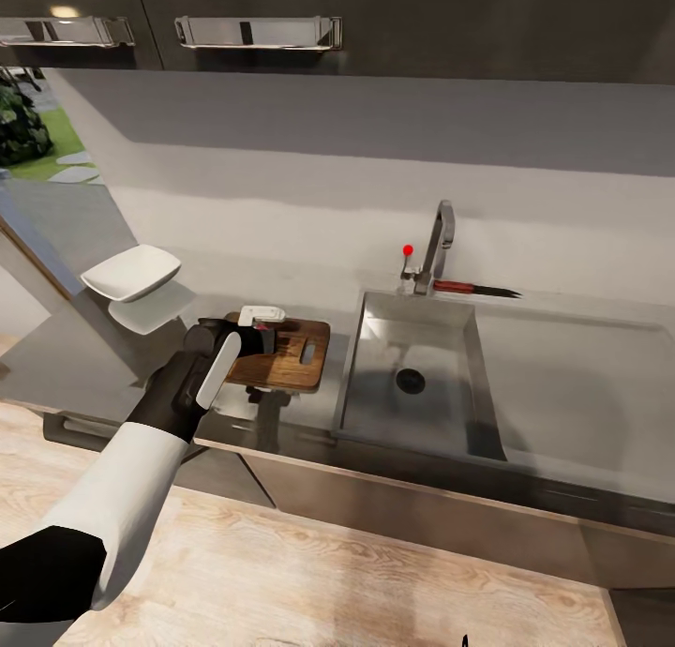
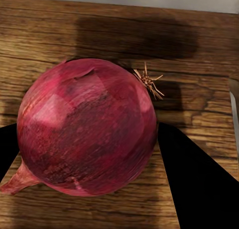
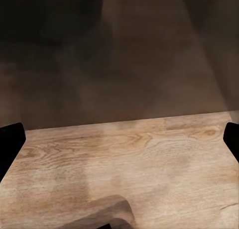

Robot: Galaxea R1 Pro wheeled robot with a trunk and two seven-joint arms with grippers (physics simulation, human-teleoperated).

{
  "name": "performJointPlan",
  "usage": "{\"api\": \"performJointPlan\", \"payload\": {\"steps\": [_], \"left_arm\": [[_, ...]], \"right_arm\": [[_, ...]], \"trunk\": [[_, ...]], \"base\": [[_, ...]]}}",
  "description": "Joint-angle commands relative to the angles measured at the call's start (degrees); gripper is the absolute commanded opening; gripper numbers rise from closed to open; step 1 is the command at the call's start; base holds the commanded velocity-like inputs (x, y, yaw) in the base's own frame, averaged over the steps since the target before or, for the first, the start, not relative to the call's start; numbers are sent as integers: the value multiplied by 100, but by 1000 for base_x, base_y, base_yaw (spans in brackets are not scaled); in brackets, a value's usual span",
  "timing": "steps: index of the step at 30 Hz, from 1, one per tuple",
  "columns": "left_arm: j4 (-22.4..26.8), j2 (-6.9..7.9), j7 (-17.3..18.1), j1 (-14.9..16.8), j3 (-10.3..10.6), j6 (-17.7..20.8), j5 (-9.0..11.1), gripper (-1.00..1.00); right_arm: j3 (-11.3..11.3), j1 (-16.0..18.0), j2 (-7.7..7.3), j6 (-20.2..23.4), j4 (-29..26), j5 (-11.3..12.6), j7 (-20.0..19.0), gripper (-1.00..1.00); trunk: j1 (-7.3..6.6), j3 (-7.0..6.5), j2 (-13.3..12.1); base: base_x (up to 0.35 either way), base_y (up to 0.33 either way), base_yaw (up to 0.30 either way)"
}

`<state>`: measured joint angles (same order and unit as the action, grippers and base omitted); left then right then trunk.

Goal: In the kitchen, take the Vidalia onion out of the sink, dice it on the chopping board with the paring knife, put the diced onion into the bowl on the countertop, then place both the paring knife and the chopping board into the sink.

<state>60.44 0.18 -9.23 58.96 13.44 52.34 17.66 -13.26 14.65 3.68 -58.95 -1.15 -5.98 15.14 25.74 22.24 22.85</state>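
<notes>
The countertop (image 1: 572, 347) runs wide and grey, with the sink (image 1: 375, 413) set in it, its basin bare down to the drain. Left of the sink lies the board (image 1: 298, 366); the bowl (image 1: 131, 272) stands well apart at the far left. The knife (image 1: 473, 289) rests just right of the faucet. Over the board, the left gripper (image 2: 82, 144) pinches the onion (image 2: 87, 127) between dark fingers (image 2: 194, 179) (root tuft showing). The right gripper (image 3: 119, 139) hangs spread wide above wooden floor (image 3: 124, 159).
</notes>
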Motion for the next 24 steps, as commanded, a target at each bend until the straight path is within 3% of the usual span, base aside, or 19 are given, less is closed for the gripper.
{"api": "performJointPlan", "payload": {"steps": [1, 24], "left_arm": [[-20, 2, -52, 2, 10, 22, 45, -100], [-5, 7, -52, 2, 10, 22, 38, -100]], "right_arm": [[-37, 3, 1, -12, 1, -61, 33, 100], [-37, 3, 1, -12, 1, -61, 33, 100]], "trunk": [[4, 10, 7], [4, 83, 7]], "base": [[0, 0, 0], [0, 0, 0]]}}
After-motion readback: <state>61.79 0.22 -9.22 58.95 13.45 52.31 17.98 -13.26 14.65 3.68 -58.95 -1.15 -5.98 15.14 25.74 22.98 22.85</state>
